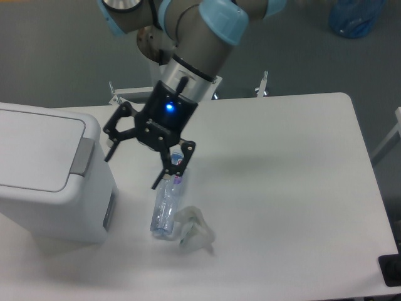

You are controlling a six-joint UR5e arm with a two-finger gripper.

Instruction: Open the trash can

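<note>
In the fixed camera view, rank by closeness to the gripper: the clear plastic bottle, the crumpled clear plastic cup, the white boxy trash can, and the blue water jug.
1. Clear plastic bottle, lying right under the open gripper.
2. White boxy trash can, to the image left. The crumpled clear plastic cup, lower down beside the bottle's base, is too close to call against it.
3. Blue water jug, off the table at the top right corner.

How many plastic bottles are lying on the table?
1. The bottle lies near the table's middle, between the trash can and a crumpled clear wrapper.
</note>
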